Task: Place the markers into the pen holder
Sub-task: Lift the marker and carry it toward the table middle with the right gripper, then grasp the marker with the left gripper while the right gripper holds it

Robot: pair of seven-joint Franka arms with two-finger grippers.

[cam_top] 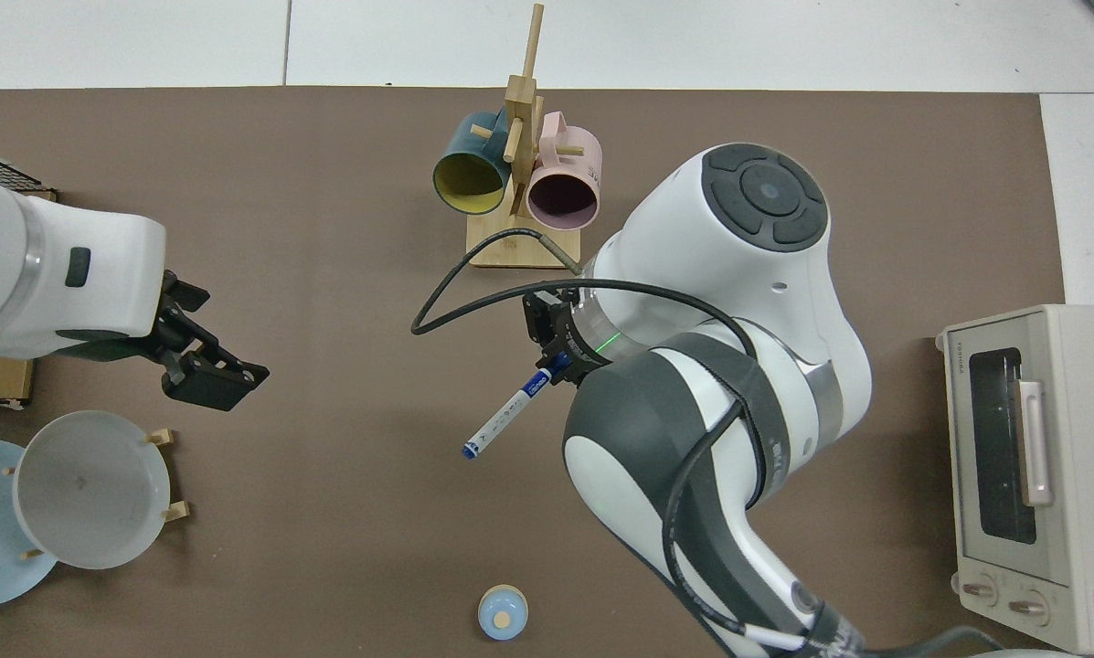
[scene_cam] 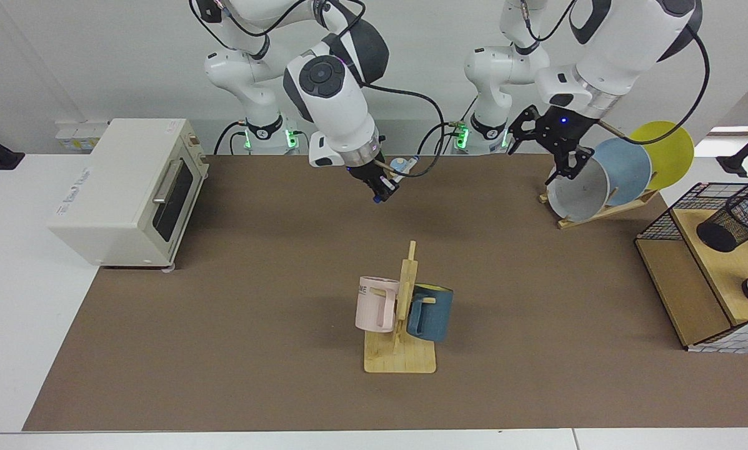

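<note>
Brown matting is covering a white table (scene_cam: 17, 300) backed by a pale wall. Toward twelve o'clock in the facing view, the right gripper (scene_cam: 381, 189) is hanging above the mat, fingers clamped on the blue-capped marker (cam_top: 506, 416), which is slanting out from it in the air. At two o'clock the left gripper (scene_cam: 552, 147) is hovering beside the tilted plates (scene_cam: 605, 178), its fingers spread apart and holding nothing. At three o'clock, the pen holder (scene_cam: 733, 225) is sitting in a wire basket (scene_cam: 655, 228). A mug rack (scene_cam: 402, 325) is standing near centre.
</note>
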